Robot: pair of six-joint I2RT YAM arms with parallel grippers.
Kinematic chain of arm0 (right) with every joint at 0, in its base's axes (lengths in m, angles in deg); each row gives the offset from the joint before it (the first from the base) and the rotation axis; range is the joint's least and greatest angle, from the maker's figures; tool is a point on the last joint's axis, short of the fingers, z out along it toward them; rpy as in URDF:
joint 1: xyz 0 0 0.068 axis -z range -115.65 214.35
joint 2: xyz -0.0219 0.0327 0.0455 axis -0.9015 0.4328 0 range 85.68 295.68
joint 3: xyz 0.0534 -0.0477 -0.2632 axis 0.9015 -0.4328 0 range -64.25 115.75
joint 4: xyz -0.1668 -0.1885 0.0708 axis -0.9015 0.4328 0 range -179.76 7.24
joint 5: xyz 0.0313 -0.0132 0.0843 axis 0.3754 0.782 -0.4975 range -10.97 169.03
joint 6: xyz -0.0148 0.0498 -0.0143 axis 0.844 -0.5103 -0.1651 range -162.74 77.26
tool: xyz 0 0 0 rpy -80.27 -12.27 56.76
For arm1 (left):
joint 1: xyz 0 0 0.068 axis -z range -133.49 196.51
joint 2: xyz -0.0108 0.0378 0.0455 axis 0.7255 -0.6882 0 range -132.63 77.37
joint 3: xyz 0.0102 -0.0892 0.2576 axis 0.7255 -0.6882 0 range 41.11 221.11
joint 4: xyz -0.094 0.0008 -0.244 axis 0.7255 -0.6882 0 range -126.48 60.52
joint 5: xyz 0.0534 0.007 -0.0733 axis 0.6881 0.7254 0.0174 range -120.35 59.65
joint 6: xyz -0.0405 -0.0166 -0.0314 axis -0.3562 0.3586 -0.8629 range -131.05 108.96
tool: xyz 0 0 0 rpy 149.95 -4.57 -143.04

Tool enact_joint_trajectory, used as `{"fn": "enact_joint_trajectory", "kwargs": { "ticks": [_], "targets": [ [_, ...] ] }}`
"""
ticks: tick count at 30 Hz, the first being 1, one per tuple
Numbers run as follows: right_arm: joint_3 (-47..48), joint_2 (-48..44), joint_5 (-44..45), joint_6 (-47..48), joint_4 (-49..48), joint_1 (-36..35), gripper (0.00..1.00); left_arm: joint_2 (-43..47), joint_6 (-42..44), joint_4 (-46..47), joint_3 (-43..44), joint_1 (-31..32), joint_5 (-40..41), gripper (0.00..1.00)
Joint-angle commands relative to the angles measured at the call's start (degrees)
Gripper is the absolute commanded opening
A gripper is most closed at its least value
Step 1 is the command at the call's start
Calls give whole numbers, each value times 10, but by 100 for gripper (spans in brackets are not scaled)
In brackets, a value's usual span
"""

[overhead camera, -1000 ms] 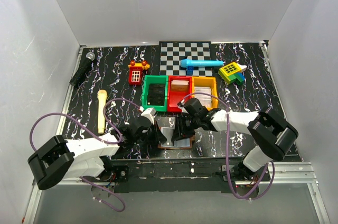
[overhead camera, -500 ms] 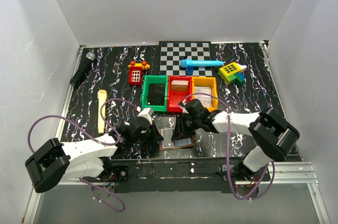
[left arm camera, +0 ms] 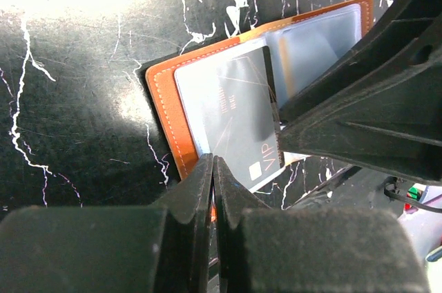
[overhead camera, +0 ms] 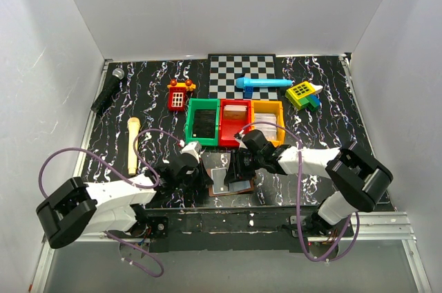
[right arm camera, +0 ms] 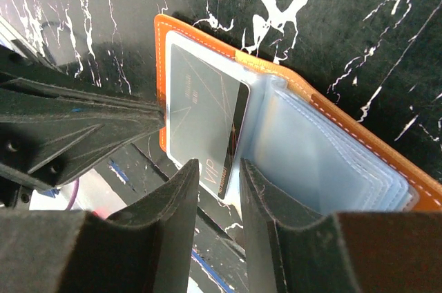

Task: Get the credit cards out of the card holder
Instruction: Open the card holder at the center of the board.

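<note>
At worktop (overhead camera: 152,99) 6 o'clock, left tool (left arm camera: 213,162) pinches brown leather folding card holder (left arm camera: 166,99); right tool (right arm camera: 218,165), spread, straddles grey plastic card (right arm camera: 197,113): next, close and extract.

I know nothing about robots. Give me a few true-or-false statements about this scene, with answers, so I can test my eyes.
1. The card holder lies open. True.
2. A grey card marked VIP sticks out of it. True.
3. The microphone stands upright. False: it lies flat at far left.
4. The left gripper is wide open. False: its fingers are together.
</note>
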Motion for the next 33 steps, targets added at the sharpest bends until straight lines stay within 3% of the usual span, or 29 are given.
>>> {"fn": "enact_joint_trajectory", "kwargs": {
  "ticks": [1, 33],
  "targets": [
    [-10, -18, 3, -6, -28, 2, 38, -11, 2, 15, -7, 1, 1, 0],
    [-53, -49, 0, -30, -102, 4, 37, -65, -9, 56, -23, 1, -15, 0]
  ]
}}
